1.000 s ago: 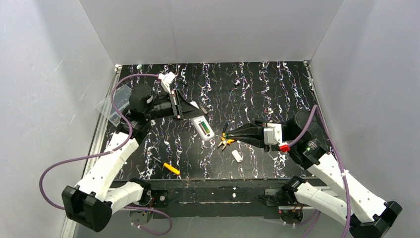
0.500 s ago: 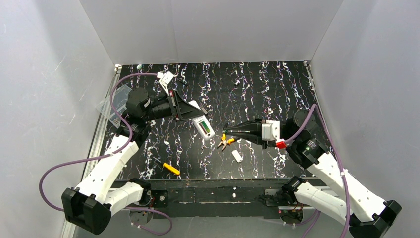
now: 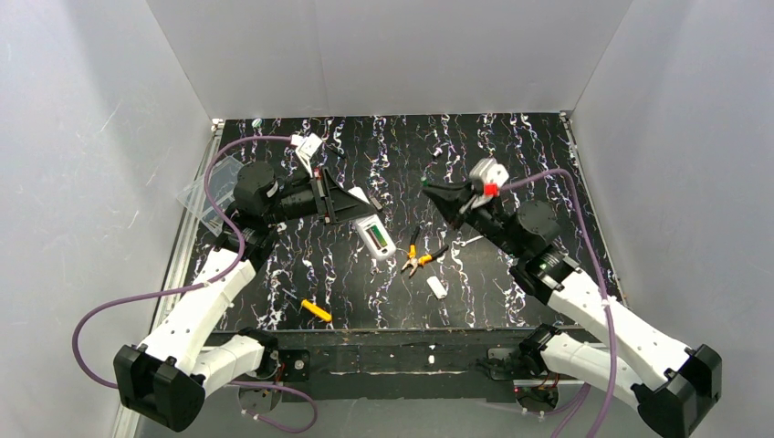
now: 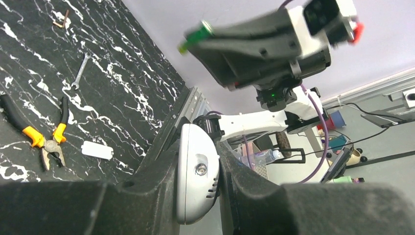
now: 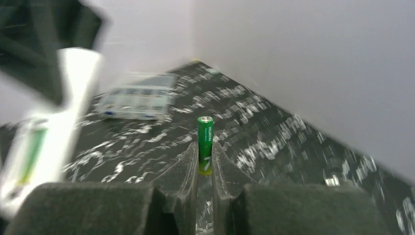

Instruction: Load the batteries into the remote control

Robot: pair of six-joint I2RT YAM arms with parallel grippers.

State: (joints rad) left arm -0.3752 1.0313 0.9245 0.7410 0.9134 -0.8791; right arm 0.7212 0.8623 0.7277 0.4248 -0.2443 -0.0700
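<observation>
The right gripper [image 3: 432,187] has moved. A second ago it was low over the pliers [image 3: 415,256], close to the remote [image 3: 375,237]. Now it is lifted up and sits farther back, over the middle of the worktop [image 3: 520,151], and its tip points to the far left. The left gripper [image 3: 357,204] and the remote are in almost the same place as before. The pliers show all the way now, with nothing over them.

The right gripper's fingers are squeezed nearly shut on one green battery [image 5: 205,143]. The battery stands up straight between them, and most of it pokes out past the tips. The left gripper's fingers are closed tight on the white remote. They hold it by one end, up off the worktop, a little left of the middle. A green strip shows in the remote's open side. It looks like a second battery, but it is too small to be sure.

There is one remote and one battery that shows clearly. There is one pair of pliers, near the middle. One small white cover [image 3: 437,287] lies toward the near edge. One yellow tool [image 3: 316,310] lies by the near edge on the left. One small wrench [image 3: 470,242] lies right of the pliers. One clear box [image 3: 206,195] sits at the left edge.
</observation>
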